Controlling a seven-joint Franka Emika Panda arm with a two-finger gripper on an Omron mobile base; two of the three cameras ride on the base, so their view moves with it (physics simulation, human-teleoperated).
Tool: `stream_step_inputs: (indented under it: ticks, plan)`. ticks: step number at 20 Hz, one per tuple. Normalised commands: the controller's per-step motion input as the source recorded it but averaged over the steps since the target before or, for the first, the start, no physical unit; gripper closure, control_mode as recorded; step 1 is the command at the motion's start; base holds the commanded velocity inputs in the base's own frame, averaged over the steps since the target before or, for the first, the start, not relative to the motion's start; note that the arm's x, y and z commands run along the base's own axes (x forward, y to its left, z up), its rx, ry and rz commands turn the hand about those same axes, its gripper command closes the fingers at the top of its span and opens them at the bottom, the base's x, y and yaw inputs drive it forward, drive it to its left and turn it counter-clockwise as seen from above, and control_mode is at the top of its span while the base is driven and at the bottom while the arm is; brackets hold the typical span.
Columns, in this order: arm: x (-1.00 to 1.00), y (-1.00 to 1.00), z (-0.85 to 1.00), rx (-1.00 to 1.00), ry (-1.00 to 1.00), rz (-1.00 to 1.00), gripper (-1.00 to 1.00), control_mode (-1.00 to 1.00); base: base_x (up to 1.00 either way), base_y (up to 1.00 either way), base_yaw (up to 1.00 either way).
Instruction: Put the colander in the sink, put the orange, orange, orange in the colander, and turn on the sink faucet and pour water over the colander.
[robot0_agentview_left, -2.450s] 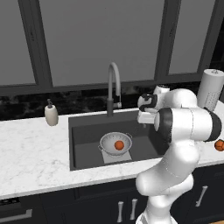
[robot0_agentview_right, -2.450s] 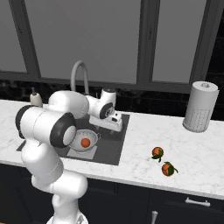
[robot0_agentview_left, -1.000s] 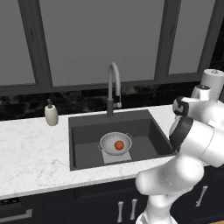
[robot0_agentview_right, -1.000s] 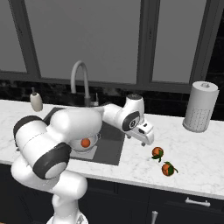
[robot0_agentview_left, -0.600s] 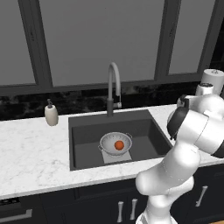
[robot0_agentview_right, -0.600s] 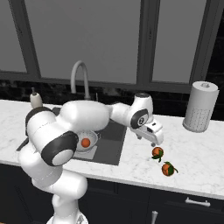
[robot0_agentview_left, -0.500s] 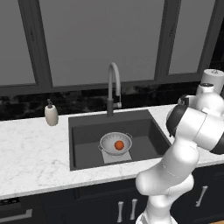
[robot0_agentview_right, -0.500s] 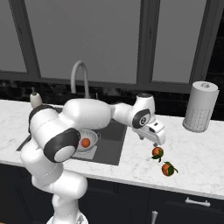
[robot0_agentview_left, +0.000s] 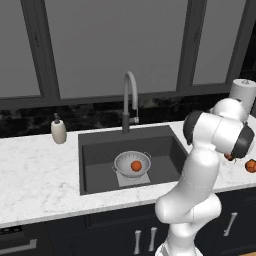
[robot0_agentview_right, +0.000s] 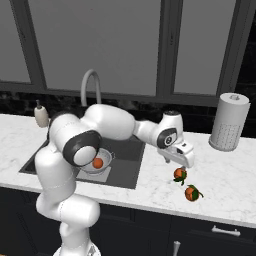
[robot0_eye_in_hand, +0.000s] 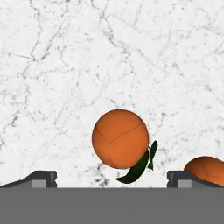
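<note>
Fingers (robot0_eye_in_hand: 112, 178) of the white arm's two-finger gripper stand spread wide and empty above the white marble table (robot0_eye_in_hand: 65, 52), with their two dark tips at each side of a small round orange fruit with a green leaf (robot0_eye_in_hand: 120, 139). This placing looks deliberate: the fruit lies between the open tips, so I judge the hand is lined up to come down and close on it. A second orange fruit of the same kind (robot0_eye_in_hand: 208, 169) lies just beside, close to one tip, and it could be pushed if the descent is not straight.

In the right base view the gripper (robot0_agentview_right: 183, 161) hangs directly over the nearer fruit (robot0_agentview_right: 179, 173), and the other one (robot0_agentview_right: 192, 193) rests near it on the table (robot0_agentview_right: 230, 185). Both fruits are smooth, round and a little glossy, so they may roll easily on the hard, flat, veined stone.

Further left, the large rectangular dark grey sink (robot0_agentview_left: 165, 145) is recessed in the table. The small round shiny metal colander with two little handles (robot0_agentview_left: 122, 163) sits on the floor of the basin, and a third orange fruit (robot0_agentview_left: 135, 166) already lies inside it. So one fruit is placed and two remain on the table.

Behind the basin stands the tall slim grey gooseneck faucet (robot0_agentview_left: 129, 95), its arched spout reaching over the sink; no water is visible. A beige soap dispenser bottle (robot0_agentview_left: 58, 131) stands to the left, and a white perforated cylinder (robot0_agentview_right: 229, 121) stands far at the right.
</note>
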Motion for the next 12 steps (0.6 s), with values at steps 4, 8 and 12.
stream_step_inputs:
  ticks: [4, 8, 12]
  plan:
    - [0.35, -0.04, -0.30, 0.04, 0.00, 0.05, -1.00, -1.00, 0.00, 0.00, 0.00]
    - [0.06, -0.23, -0.18, 0.00, 0.00, 0.00, -1.00, -1.00, 0.00, 0.00, 0.00]
    - [0.00, -0.01, 0.00, 0.00, 0.01, 0.00, -1.00, -1.00, 0.00, 0.00, 0.00]
